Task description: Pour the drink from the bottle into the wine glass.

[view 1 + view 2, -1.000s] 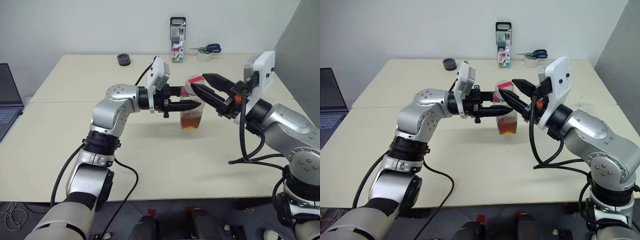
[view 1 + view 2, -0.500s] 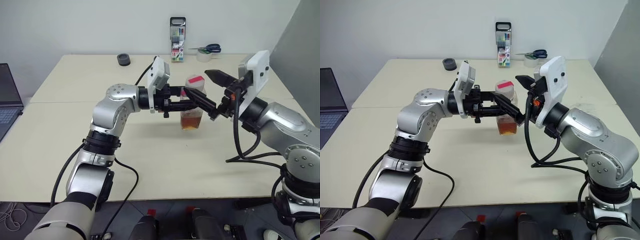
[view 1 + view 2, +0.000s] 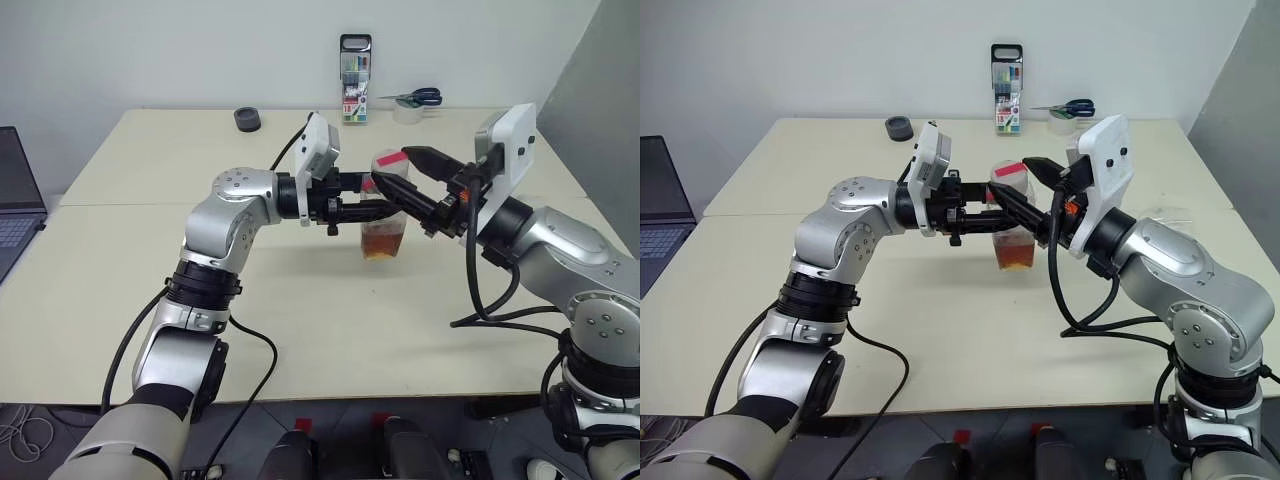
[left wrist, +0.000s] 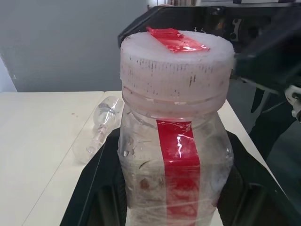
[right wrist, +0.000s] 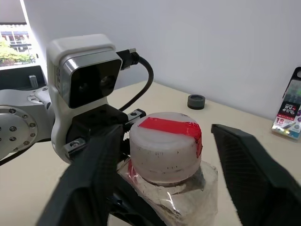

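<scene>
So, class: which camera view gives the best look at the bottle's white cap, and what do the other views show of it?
The right wrist view: the cap sits whole, between the right gripper's open fingers. The left wrist view shows it close from the side. In the head views it is small, partly behind black fingers.

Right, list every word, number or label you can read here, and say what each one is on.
"18": on the marker pack, on its printed card.
Other print on the marker pack: too small to read.
Red strip on the bottle and its white cap: plain, no writing.
Nothing else carries legible text.
</scene>
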You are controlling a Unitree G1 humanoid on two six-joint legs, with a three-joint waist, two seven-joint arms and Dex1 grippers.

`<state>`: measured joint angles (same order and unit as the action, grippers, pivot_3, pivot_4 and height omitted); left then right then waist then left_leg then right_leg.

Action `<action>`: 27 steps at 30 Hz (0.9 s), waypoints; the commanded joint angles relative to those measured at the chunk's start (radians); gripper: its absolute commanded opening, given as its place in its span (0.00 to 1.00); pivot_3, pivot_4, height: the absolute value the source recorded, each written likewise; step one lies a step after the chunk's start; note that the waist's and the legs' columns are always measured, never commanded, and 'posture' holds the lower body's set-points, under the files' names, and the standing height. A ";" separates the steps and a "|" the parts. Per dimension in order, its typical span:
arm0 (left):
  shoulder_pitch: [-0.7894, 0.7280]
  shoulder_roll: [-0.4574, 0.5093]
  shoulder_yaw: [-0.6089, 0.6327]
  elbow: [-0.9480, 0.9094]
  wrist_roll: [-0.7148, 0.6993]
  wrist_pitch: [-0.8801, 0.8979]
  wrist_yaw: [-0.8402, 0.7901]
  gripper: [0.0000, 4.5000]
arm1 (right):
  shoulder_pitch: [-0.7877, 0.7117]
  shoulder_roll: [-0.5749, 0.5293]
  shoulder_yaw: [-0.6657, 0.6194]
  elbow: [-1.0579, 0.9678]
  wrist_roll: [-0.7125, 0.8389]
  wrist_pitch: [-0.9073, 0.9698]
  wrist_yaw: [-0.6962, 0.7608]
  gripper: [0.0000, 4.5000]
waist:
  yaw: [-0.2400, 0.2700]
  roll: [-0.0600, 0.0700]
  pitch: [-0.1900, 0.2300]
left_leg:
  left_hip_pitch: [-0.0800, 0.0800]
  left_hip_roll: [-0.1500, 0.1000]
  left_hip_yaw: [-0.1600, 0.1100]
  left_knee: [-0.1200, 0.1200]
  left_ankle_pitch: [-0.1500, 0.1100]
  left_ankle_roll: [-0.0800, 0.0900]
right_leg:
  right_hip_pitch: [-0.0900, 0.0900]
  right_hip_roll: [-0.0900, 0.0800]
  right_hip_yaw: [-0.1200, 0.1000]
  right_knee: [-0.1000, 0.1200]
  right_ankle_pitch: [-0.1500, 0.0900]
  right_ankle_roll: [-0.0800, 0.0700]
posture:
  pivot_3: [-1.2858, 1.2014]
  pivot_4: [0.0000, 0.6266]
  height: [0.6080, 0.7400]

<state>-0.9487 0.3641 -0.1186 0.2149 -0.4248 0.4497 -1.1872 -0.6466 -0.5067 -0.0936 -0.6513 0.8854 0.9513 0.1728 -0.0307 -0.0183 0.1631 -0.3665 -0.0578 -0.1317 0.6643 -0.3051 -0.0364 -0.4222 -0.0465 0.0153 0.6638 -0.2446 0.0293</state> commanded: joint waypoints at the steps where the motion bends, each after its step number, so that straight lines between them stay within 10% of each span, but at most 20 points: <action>1: -0.034 -0.004 0.020 -0.022 -0.009 -0.021 0.006 0.44 | -0.003 0.000 0.004 -0.029 0.002 -0.006 0.002 0.41 | 0.000 0.000 0.000 | 0.000 0.000 0.000 0.000 0.000 0.000 | 0.000 0.000 0.000 0.000 0.000 0.000 | 0.52 0.24 1.00; 10: -0.030 -0.001 0.018 -0.035 -0.013 -0.010 0.000 0.44 | -0.007 -0.032 0.001 -0.009 -0.002 -0.021 0.067 0.41 | 0.000 0.000 0.000 | 0.000 0.000 0.000 0.000 0.000 0.000 | 0.000 0.000 0.000 0.000 0.000 0.000 | 0.52 0.24 1.00; 21: -0.059 -0.001 0.013 -0.041 -0.033 0.016 -0.037 0.44 | -0.206 -0.230 0.107 0.448 -0.123 -0.233 0.721 0.41 | -0.003 0.000 0.000 | 0.001 0.001 0.001 0.000 -0.002 0.003 | 0.001 0.006 0.000 0.000 0.000 0.000 | 0.52 0.24 1.00; 27: -0.055 -0.011 0.010 -0.051 -0.039 0.024 -0.041 0.44 | -0.247 -0.229 0.136 0.521 -0.173 -0.264 0.826 0.41 | 0.000 0.000 0.000 | 0.000 0.001 0.000 0.000 0.000 0.000 | 0.000 0.005 0.000 -0.001 0.000 0.000 | 0.52 0.24 1.00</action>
<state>-0.9661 0.3635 -0.1287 0.2099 -0.4252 0.4775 -1.2123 -0.8839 -0.7275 0.0309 -0.1239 0.7481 0.6960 0.9792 -0.0305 -0.0181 0.1633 -0.3665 -0.0572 -0.1318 0.6644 -0.3052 -0.0362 -0.4219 -0.0423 0.0151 0.6632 -0.2446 0.0293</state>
